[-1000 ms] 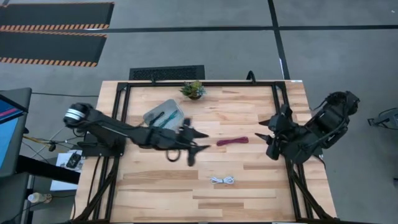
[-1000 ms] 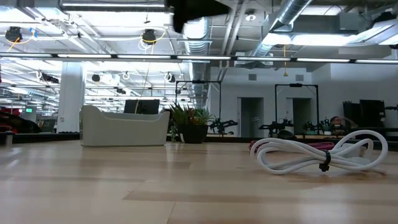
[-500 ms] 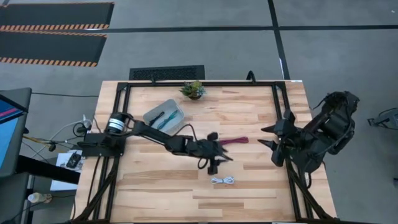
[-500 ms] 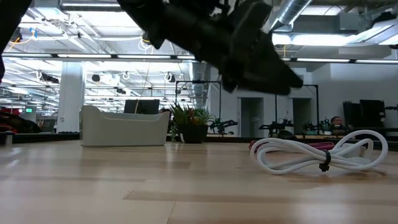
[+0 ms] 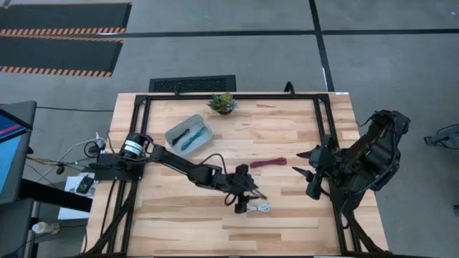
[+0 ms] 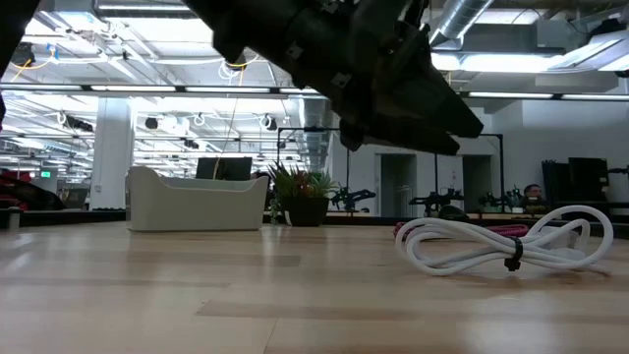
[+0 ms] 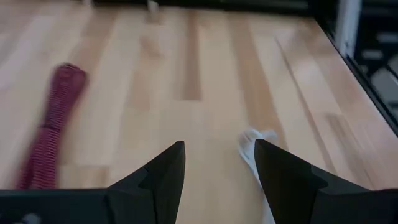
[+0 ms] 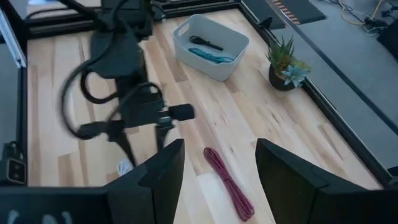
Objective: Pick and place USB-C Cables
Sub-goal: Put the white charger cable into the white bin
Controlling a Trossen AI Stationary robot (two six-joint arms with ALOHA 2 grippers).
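Note:
The white cable (image 5: 257, 208) lies bundled on the table near its front; it also shows in the low view (image 6: 501, 244) and the left wrist view (image 7: 252, 146). My left gripper (image 5: 250, 196) hangs open just above and beside it, touching nothing; in its wrist view (image 7: 217, 165) the cable lies ahead of one finger. The maroon cable (image 5: 268, 163) lies flat mid-table, also in the right wrist view (image 8: 227, 180). The teal cable (image 8: 211, 56) and the black cable (image 8: 205, 42) lie inside the light grey bin (image 5: 188, 133). My right gripper (image 5: 303, 163) waits open at the table's right.
A small potted plant (image 5: 222, 102) stands at the table's far edge, just right of the bin. The left arm (image 5: 179, 163) stretches across the table from the left side. Bare wood lies between the two loose cables and the near edge.
My left gripper has swung from beside the bin toward the table's right and near edge and has come down over the white cable. My right arm has shifted slightly at the table's right. The cables have not moved.

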